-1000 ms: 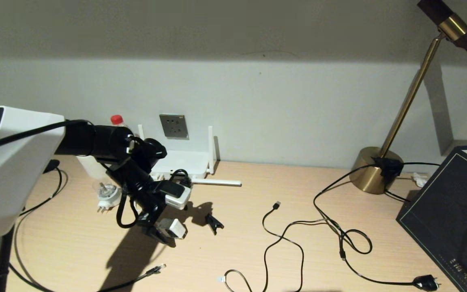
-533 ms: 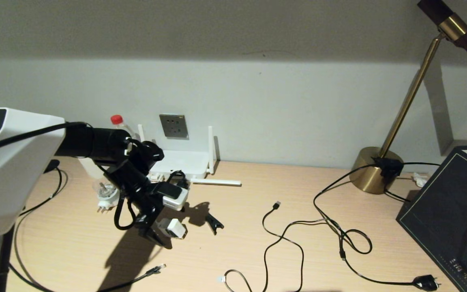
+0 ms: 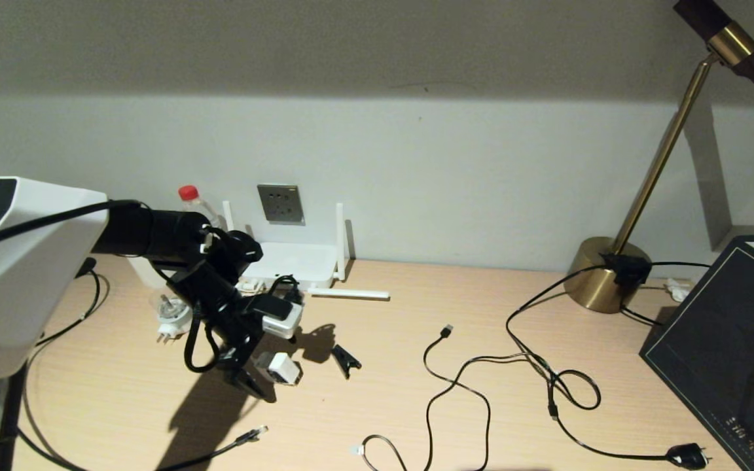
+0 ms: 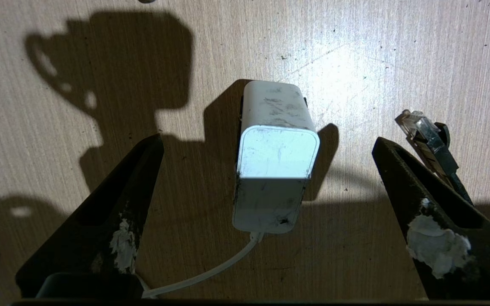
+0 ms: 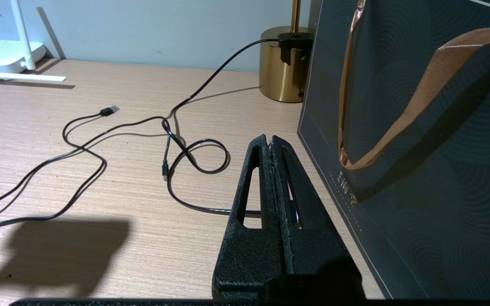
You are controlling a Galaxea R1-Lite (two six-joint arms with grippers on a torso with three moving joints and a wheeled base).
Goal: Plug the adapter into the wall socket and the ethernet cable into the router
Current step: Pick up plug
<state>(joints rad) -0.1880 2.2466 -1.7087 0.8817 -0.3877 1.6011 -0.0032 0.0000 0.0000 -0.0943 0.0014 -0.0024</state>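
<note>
The white cube-shaped adapter [image 4: 275,157] lies on the wooden table with its thin white cord trailing back toward the wrist. My left gripper [image 4: 267,140] is open and straddles it, one black finger on each side, neither touching. From the head the adapter [image 3: 283,368] shows just beside the left gripper [image 3: 256,378]. The ethernet cable's clear connector [image 4: 417,125] lies just outside one finger; its tip [image 3: 256,432] is near the table's front. The grey wall socket [image 3: 281,203] sits on the wall above the white router [image 3: 292,261]. My right gripper [image 5: 270,140] is shut and empty, parked beside the dark bag.
A round white travel plug [image 3: 174,315] and a red-capped bottle [image 3: 188,193] stand left of the router. A small black clip [image 3: 345,358], a thin USB cable [image 3: 446,331], a black mains plug [image 3: 688,456], the brass lamp base [image 3: 606,273] and a dark bag [image 3: 730,340] lie to the right.
My left arm has shifted slightly to the left and down over the adapter. The adapter has stayed where it was on the table.
</note>
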